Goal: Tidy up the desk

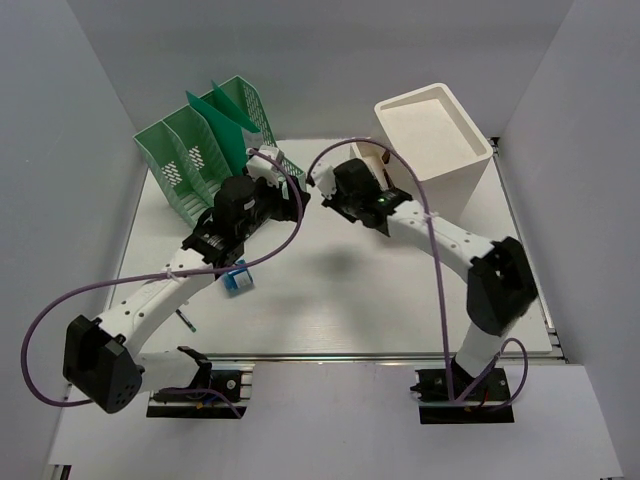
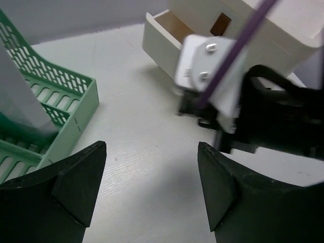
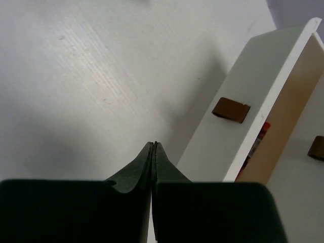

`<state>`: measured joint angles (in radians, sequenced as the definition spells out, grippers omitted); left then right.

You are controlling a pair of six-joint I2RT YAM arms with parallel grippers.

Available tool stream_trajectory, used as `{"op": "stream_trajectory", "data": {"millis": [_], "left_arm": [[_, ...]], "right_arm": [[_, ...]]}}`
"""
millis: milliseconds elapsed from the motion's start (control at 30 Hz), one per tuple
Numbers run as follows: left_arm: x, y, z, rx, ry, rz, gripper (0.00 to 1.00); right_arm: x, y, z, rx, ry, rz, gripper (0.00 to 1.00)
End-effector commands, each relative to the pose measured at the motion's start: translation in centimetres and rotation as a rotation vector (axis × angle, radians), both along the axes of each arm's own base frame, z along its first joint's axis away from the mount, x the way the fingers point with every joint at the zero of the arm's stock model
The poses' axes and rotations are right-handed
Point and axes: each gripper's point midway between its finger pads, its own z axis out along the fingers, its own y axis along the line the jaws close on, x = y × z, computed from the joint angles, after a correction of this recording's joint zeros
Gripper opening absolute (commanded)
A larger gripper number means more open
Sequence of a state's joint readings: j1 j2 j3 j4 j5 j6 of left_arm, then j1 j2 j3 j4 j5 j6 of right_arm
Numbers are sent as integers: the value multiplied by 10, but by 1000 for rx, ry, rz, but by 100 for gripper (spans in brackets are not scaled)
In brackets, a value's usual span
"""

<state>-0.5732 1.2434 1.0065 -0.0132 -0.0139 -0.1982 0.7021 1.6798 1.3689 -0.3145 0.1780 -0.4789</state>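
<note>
Top external view: the desk (image 1: 400, 310) lies beneath both arms, bearing a green file organizer (image 1: 200, 160) rear left and white drawer box (image 1: 440, 140) rear right. Left gripper (image 2: 152, 152) spread, empty; right gripper (image 3: 154, 148) pressed together beside the open drawer (image 3: 253, 86).

You get only a sliver of a red item (image 3: 259, 137) inside the cut-off drawer (image 3: 253, 91). The left arm (image 1: 170, 290) half hides a tiny blue-white thing (image 1: 240, 284) left of the desk (image 1: 340, 300)'s middle.

One green rack (image 1: 195, 165) — one drawer box (image 1: 455, 185)
</note>
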Motion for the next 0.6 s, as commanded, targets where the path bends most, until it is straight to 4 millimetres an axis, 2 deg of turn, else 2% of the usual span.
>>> {"op": "stream_trajectory", "data": {"millis": [0,33,67,133,167,567], "left_arm": [[1,18,11,27,-48,77,82],[0,20,15,24,-62,86,82],[0,22,13,29,-63,90,82],[0,23,14,29,-67,96,82],[0,23,13,30,-64,96,82],[-2,26,17,23,-75,105,82]], "right_arm": [[25,-19,3,-168,-72,-174,0],[29,-19,-6,-206,-71,-194,0],[33,-16,0,-212,-87,-200,0],[40,-21,-5,-261,-100,-229,0],[44,-21,-1,-264,-112,-241,0],[55,-54,-21,-461,-174,-341,0]]}}
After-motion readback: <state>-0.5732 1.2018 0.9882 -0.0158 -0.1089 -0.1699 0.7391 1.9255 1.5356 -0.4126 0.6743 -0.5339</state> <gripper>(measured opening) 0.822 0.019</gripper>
